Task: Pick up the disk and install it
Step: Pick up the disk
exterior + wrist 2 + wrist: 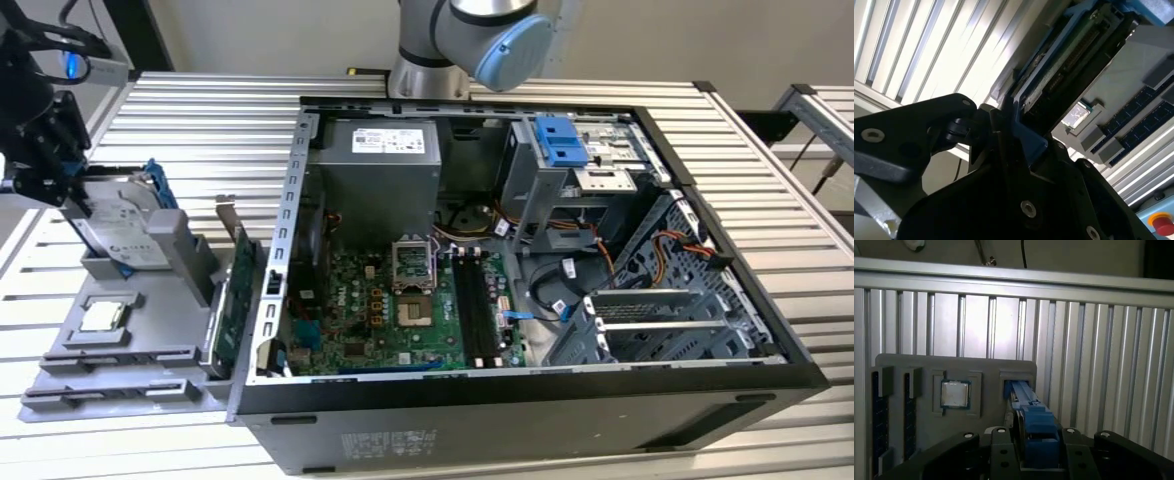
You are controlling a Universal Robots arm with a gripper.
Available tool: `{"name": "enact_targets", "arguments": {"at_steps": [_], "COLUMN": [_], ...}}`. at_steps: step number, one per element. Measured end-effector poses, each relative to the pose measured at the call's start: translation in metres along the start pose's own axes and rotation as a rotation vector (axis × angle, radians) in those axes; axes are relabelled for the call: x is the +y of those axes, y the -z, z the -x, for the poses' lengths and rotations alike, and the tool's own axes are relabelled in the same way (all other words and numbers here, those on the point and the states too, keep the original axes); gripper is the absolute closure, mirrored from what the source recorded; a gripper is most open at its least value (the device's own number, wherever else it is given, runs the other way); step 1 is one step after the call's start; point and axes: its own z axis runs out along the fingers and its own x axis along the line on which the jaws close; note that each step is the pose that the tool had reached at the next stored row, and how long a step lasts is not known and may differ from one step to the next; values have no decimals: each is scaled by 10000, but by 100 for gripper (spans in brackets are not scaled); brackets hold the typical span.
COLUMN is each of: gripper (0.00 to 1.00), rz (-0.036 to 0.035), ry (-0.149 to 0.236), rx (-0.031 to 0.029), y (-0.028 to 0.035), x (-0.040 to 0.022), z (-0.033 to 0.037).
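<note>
In the second wrist view the black end effector [1021, 134] grips the disk [1074, 50] by its blue rail [1031, 141], with a finger pressed on either side. The disk slants away, its dark edge showing a row of connector pins. Beyond it lies a grey tray [1136, 55] holding a small square chip [1077, 114] and dark memory sticks [1141, 120] — all on the ribbed metal tabletop [929, 45]. A red button [1161, 222] shows past the end effector's body.

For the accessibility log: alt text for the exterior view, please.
The gripper clasps the upper end of the disk, which stands tilted in a grey tray at the exterior view's left, beside an open computer case.
</note>
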Motion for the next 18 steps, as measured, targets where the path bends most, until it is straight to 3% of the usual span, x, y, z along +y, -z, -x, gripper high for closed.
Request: {"name": "enact_targets", "arguments": {"at_steps": [18], "gripper": [100], "rz": [1], "ry": [0], "rx": [0], "y": [-1], "x": [0], "z": [0]}}
